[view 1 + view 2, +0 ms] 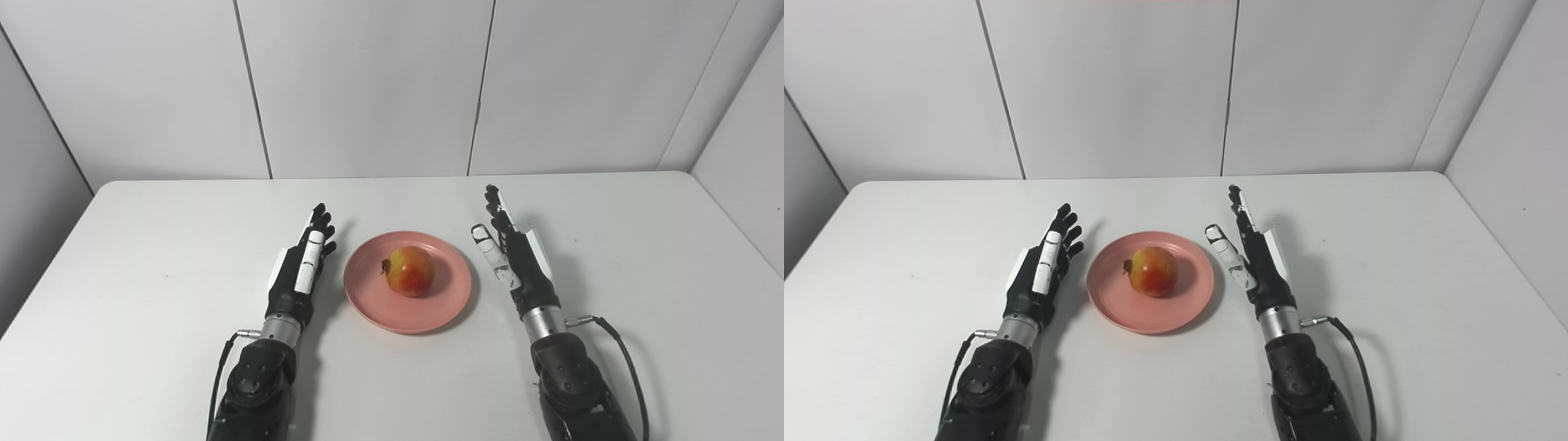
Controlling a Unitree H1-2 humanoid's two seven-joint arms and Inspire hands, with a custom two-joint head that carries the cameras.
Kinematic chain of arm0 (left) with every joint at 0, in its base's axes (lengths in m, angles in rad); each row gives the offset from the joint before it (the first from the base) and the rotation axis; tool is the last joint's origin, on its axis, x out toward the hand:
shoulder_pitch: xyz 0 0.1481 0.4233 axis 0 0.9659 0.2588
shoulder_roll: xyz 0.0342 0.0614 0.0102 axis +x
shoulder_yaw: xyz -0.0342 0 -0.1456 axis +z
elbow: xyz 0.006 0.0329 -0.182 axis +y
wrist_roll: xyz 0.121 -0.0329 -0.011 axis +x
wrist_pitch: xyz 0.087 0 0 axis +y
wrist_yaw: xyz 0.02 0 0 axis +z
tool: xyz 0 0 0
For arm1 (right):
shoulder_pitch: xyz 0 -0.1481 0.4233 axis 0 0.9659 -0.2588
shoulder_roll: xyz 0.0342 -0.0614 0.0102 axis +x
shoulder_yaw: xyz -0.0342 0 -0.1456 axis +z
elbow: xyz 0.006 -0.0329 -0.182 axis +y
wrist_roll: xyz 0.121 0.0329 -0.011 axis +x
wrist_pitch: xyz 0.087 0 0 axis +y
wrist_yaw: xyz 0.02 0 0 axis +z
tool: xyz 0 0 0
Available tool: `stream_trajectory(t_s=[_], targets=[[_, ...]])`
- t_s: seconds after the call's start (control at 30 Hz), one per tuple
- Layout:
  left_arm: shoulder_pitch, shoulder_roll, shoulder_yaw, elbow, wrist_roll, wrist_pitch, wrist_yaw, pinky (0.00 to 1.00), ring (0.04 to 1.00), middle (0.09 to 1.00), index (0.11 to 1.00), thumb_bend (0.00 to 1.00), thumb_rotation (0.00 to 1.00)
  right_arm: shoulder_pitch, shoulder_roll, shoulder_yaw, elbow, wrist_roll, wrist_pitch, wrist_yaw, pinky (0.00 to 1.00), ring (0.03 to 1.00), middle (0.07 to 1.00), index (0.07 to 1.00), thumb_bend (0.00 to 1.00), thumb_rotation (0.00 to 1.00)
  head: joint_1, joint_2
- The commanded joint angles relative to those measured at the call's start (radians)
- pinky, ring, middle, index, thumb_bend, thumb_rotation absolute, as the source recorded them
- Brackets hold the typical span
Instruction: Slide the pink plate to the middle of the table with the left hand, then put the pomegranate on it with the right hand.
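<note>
A pink plate lies near the middle of the white table. On it rests a red and yellow pomegranate, its crown pointing left. My left hand sits just left of the plate, fingers straight and apart, holding nothing and clear of the rim. To the right of the plate my right hand is likewise open, thumb toward the plate, with a small gap between it and the rim.
The white table reaches to white wall panels at the back. Its left and right edges slope away on both sides. Cables run along both forearms near the front edge.
</note>
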Motion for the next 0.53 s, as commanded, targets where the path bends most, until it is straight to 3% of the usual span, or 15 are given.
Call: stream_trajectory(t_s=[0.0,0.17,0.5], targets=[[-0.031,0.004,0.003,-0.033,-0.011,-0.023,-0.010,0.96,0.987,1.000,1.000,0.60,1.00,-0.019,0.021,-0.017,-0.008,0.059,-0.041,0.008,1.00,1.000,1.000,1.000,0.70,1.00,0.001,0.000],[-0.033,0.011,0.004,-0.027,-0.003,-0.027,-0.006,0.98,0.996,1.000,1.000,0.59,1.00,-0.012,0.035,-0.033,0.003,0.114,-0.040,0.013,1.00,1.000,1.000,1.000,0.74,1.00,0.001,-0.004],[-0.032,0.017,-0.003,-0.022,0.014,-0.028,0.003,1.00,1.000,1.000,1.000,0.62,1.00,-0.002,0.061,-0.056,-0.023,0.264,0.021,0.065,1.00,1.000,1.000,1.000,0.72,1.00,-0.004,-0.009]])
